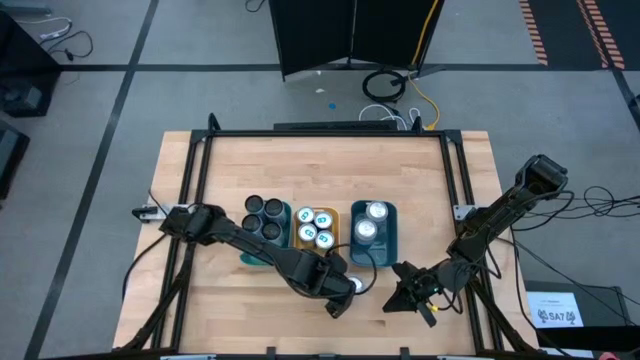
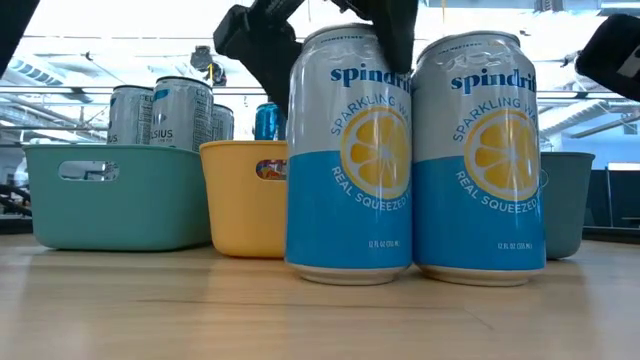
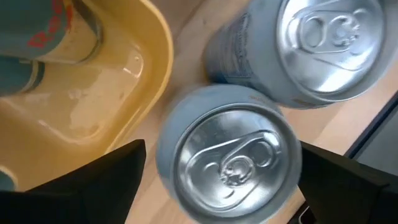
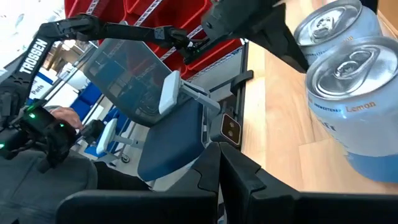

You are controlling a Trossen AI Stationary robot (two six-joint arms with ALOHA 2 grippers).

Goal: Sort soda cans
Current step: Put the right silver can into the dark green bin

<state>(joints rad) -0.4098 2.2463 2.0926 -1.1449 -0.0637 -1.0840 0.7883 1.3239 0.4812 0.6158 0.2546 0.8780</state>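
Nearest the table's front edge, two blue-and-silver Spindrift lemon soda cans stand upright, touching: one [image 2: 350, 160] under the left arm, its twin [image 2: 480, 160] beside it. The left gripper [image 3: 221, 171] hangs directly over the first can's silver pull-tab lid, dark fingers [image 3: 87, 186] spread wide on either side of the rim, gripping nothing. The right gripper [image 1: 420, 293] waits near the front right, pinched closed and empty.

Just behind sits the yellow plastic tray [image 2: 245, 205], holding cans with blue-green tops; the left teal tray [image 1: 262, 240] holds silver-grey cans with black tops, the right teal tray [image 1: 390, 235] silver-topped ones.

The can probably handles as light if empty, thin-walled, smooth, slippery and easy to dent; whether it's full I can't tell. Best hold: across the straight side wall below the lid, squeezing gently, clear of the touching neighbour.
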